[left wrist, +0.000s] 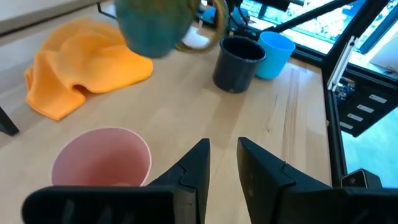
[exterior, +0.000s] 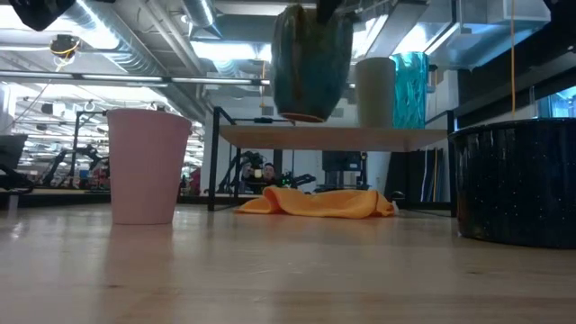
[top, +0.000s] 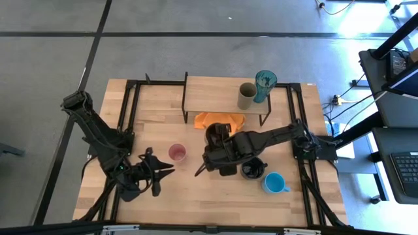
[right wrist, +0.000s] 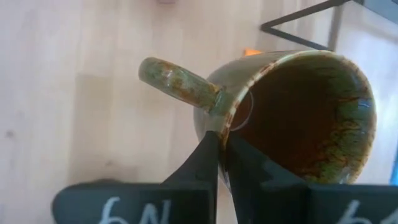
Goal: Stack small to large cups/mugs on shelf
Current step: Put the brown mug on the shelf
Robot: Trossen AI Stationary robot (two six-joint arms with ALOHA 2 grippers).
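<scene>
My right gripper (right wrist: pixel 222 138) is shut on the teal-green mug (exterior: pixel 310 63), which hangs in the air over the table's middle (top: pixel 216 134), in front of the shelf (exterior: pixel 333 137). On the shelf's right part stand the olive-grey cup (top: pixel 247 96) and the teal tumbler (top: pixel 264 85). The pink cup (top: pixel 177 153), the black mug (top: pixel 253 169) and the light blue mug (top: pixel 274 183) stand on their bases on the table. My left gripper (left wrist: pixel 224 165) is open just short of the pink cup (left wrist: pixel 102 165), with nothing between its fingers. My right gripper pinches the mug's wall at the rim (right wrist: pixel 229 121), right beside the handle (right wrist: pixel 180 78), with one finger inside the mug and one outside. The fingers come from above, slanting down. The mug hangs below them, mouth up, a little tilted, clear of the table.
An orange cloth (top: pixel 220 120) lies on the table under the shelf's front edge. The shelf's left part (top: pixel 209 91) is bare board. The black mug (exterior: pixel 517 180) stands close to the right of the lifted mug.
</scene>
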